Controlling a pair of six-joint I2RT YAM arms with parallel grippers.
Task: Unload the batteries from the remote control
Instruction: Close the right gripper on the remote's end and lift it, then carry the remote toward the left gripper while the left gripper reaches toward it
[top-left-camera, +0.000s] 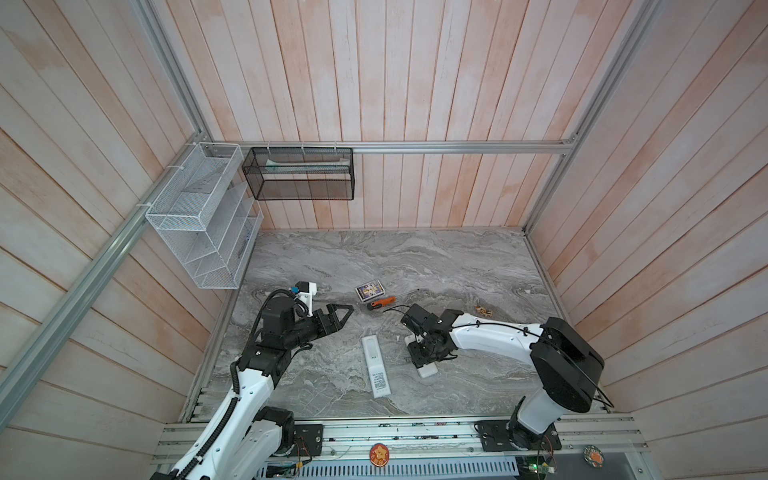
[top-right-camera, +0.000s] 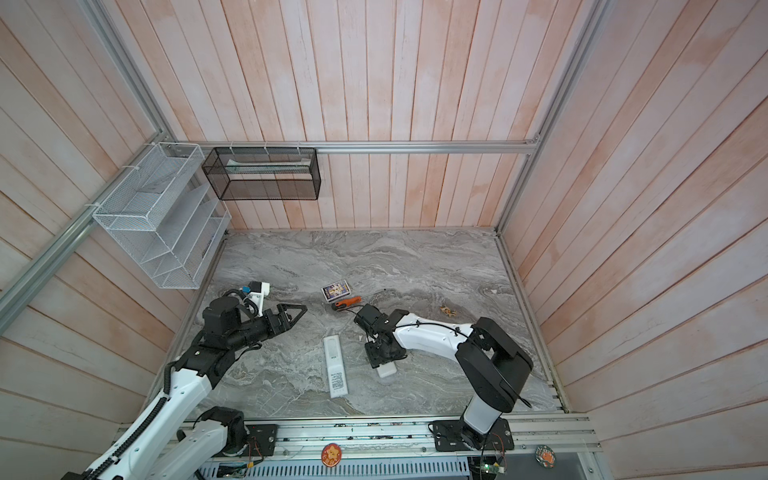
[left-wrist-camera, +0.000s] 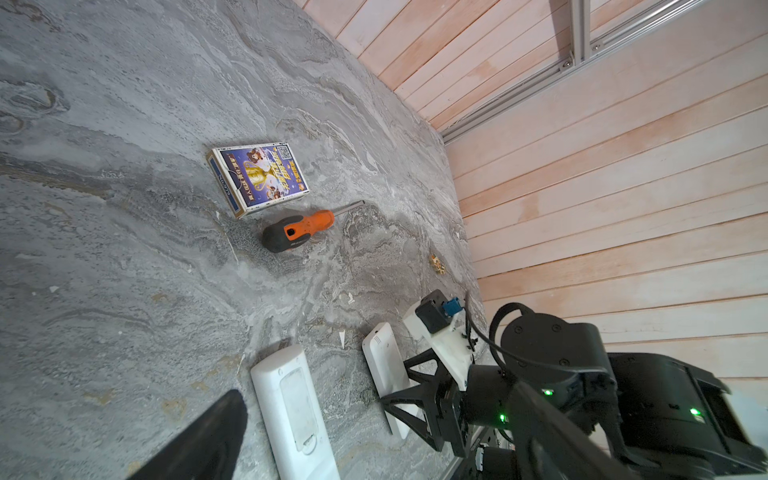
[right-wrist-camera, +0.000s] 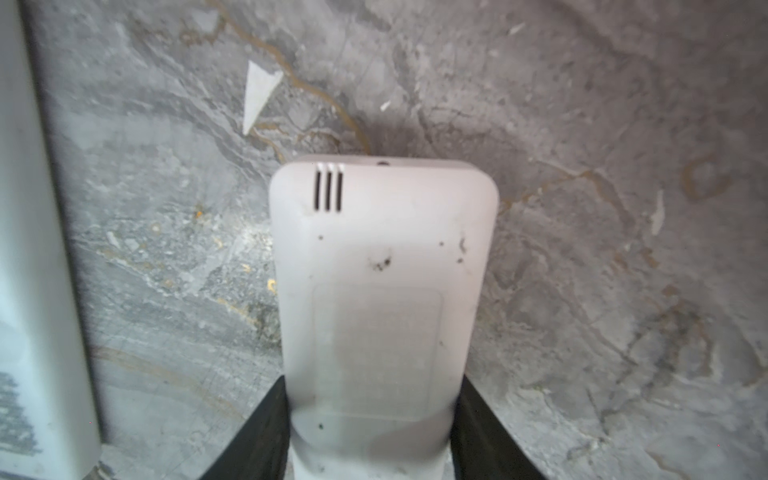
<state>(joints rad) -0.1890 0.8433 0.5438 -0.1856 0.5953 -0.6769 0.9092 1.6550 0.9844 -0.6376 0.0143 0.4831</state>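
Zero batteries are out: none shows, so I judge them still inside. My right claw (right-wrist-camera: 370, 399) straddles the smaller remote (right-wrist-camera: 382, 291) on the desk (top-left-camera: 457, 270); my left claw (top-left-camera: 345, 318) hangs wide near the longer remote (top-left-camera: 376, 368), its cover (left-wrist-camera: 297, 407) on.

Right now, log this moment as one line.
left gripper: open, hovering, empty | right gripper: fingers flank small remote, grip unclear | long remote: on table, untouched | batteries: none in view
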